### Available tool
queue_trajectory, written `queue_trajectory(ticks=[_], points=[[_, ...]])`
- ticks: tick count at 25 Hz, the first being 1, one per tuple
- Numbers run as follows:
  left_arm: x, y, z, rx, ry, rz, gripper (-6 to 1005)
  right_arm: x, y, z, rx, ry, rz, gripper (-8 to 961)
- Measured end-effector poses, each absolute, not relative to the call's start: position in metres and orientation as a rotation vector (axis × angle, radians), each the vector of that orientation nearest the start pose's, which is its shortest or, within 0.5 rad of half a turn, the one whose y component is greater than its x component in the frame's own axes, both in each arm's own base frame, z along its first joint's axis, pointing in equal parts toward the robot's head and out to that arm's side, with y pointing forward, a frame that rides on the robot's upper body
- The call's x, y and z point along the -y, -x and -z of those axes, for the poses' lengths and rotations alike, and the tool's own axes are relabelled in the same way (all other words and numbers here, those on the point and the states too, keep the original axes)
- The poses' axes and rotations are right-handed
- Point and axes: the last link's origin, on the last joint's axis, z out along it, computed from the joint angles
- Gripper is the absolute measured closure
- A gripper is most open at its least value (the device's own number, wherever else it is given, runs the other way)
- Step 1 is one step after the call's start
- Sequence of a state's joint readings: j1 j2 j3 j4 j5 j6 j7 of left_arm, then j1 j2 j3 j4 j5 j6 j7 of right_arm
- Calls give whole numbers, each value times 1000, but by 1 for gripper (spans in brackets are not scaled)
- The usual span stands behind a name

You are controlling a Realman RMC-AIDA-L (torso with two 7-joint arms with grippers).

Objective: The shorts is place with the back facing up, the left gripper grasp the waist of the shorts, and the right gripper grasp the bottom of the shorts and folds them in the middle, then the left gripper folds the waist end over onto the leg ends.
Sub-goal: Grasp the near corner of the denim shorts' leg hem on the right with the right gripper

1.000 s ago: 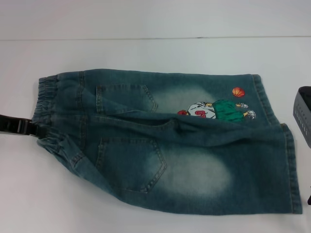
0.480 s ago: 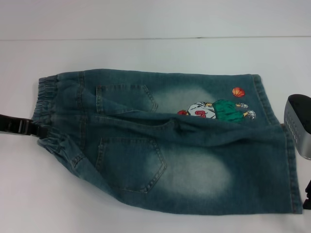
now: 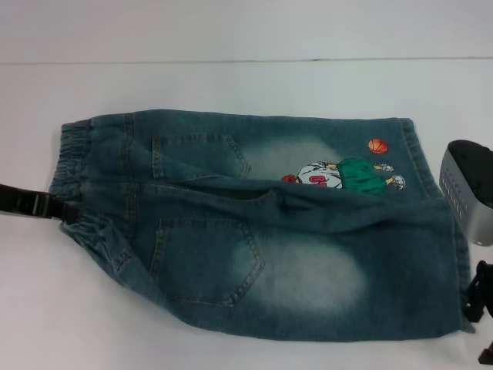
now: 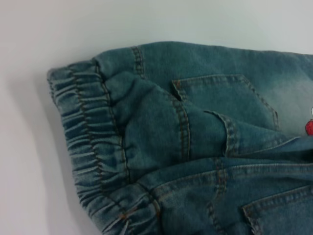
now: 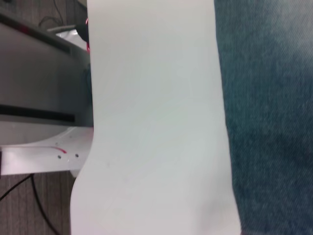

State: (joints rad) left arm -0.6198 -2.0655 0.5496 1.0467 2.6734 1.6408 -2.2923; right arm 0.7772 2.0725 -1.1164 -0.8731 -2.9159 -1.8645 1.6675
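**Gripping soft denim at the two short edges**

Judging by the folds, we take the shorts for soft, limp, fairly heavy denim that will sag between two holds, not slide. They lie back up on the white table, with a lengthwise fold between the pockets.

The left claw is at the waist of the shorts, mid-band; the gathers bunch there, so we judge it clamped on the elastic.

The right claw hangs just beside the bottom of the shorts; it is apart. Its best hold looks like the thick stitched hem, mid-edge, below the basketball patch.
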Motion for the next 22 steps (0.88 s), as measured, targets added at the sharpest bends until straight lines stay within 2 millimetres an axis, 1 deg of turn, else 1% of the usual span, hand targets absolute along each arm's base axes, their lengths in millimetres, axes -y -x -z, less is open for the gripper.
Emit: queue_trajectory(ticks=[7,22], points=[[-346,294,-69,1542,2323,-15,969,-326,-248,-11,-356,3196,1074,262],[-347,294,-68,1537,2330,-25,970,-331,-246,-8,-278,3198,1012,292]])
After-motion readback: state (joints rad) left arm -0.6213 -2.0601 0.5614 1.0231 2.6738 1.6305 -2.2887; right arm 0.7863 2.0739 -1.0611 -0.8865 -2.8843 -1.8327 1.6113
